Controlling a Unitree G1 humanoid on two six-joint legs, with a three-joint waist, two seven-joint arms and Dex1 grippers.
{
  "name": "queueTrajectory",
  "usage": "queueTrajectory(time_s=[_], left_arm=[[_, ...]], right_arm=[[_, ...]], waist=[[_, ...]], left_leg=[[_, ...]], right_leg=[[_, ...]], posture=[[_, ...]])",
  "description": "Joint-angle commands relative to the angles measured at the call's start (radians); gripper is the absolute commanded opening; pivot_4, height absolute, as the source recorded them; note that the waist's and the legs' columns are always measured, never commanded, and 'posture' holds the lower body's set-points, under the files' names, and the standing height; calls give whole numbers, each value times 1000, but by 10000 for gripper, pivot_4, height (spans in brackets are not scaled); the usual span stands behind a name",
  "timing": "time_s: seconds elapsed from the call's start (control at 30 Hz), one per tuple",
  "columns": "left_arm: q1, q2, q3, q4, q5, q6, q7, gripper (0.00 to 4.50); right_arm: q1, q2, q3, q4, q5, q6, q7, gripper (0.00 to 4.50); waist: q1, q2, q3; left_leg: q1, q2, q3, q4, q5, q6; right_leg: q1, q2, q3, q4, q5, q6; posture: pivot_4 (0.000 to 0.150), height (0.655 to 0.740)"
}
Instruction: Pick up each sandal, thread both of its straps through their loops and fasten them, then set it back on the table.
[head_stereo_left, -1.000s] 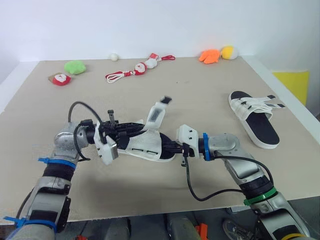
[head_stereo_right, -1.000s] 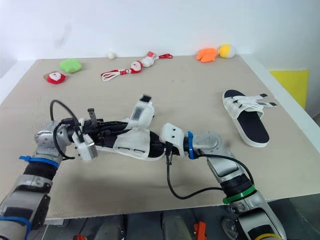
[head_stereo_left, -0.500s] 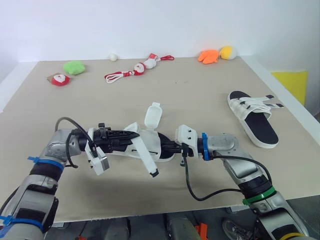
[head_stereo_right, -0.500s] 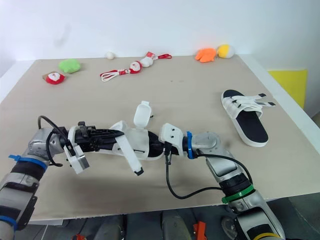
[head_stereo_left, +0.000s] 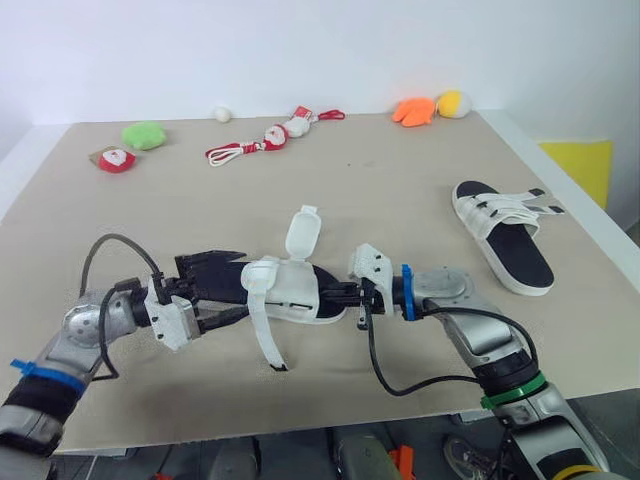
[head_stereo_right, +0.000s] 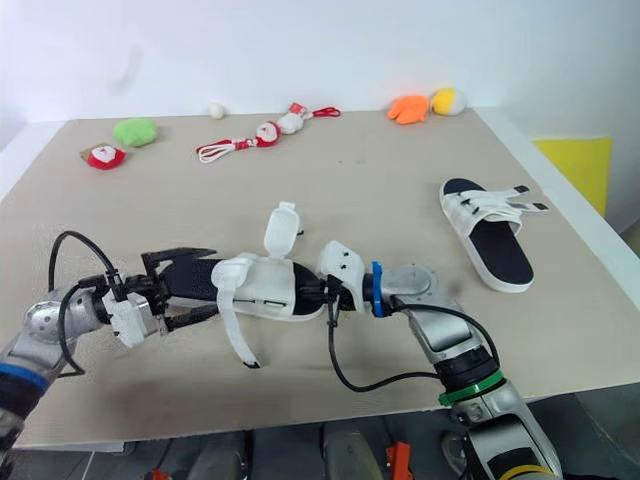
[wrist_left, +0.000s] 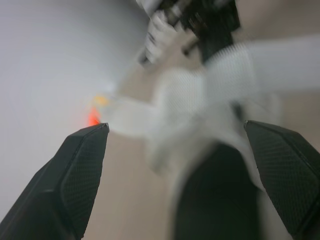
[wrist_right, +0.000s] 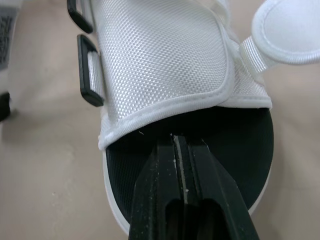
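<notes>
Tabletop (head_stereo_left: 400, 170): near sandal (head_stereo_left: 300, 295) lies between both pincers, long axis running pincer to pincer. Right pincer (head_stereo_left: 343, 294) rests shut on one end. Left pincer (head_stereo_left: 240, 283) is spread around opposite end, nearer hanging strap (head_stereo_left: 262, 325). Upright strap (head_stereo_left: 303, 232) just beyond. Second sandal (head_stereo_left: 505, 235) well apart, past right pincer.

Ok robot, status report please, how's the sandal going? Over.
Left gripper open, straddling one end of the sandal. Right gripper shut, resting on its footbed. Both straps loose, one up, one dangling. Second sandal lies far right. Nothing blocking.
</notes>
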Motion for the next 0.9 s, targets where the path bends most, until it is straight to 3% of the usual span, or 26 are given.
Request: queueTrajectory(time_s=[0.03,0.17,0.3,0.5,0.57,0.7,0.9], left_arm=[[35,34,77,-149,-168,260,-25,44595],[57,105,130,-257,-290,623,-77,44595],[59,172,267,-350,-719,1187,-68,44595],[128,210,372,-469,-909,1546,-164,44595],[160,216,365,-516,-904,1608,-192,44595],[212,199,278,-618,-758,1622,-226,44595],[197,59,205,-667,-661,1623,-171,44595]], right_arm=[[13,-5,22,-11,-16,10,-3,0],[22,-7,18,-25,-1,22,3,0],[16,-8,23,-19,0,18,13,0],[7,-3,26,-13,-3,15,14,0],[9,-2,27,-14,-3,14,13,0],[9,3,27,-16,-2,14,5,0],[8,11,31,-18,-2,15,-4,0]], waist=[[0,0,0],[-4,0,0],[-7,-1,0],[-8,-1,0],[-11,-1,0],[-10,-1,0],[-10,-1,0]], left_leg=[[0,0,0,0,0,0],[0,0,0,0,0,0],[0,0,0,0,-1,0],[0,1,0,0,-6,-4],[0,3,0,0,-7,-5],[0,5,0,0,-8,-5],[0,5,0,1,-8,-6]], right_leg=[[0,0,0,0,0,0],[0,0,0,0,0,-1],[-1,0,-1,0,-1,-2],[-1,0,-3,0,-6,-5],[-2,1,-3,0,-6,-6],[-2,3,-3,0,-7,-7],[-2,4,-3,0,-7,-7]], posture=[[1500,7400],[1500,7400],[1500,7400],[1500,7400],[1500,7400],[1500,7400],[1500,7400]])
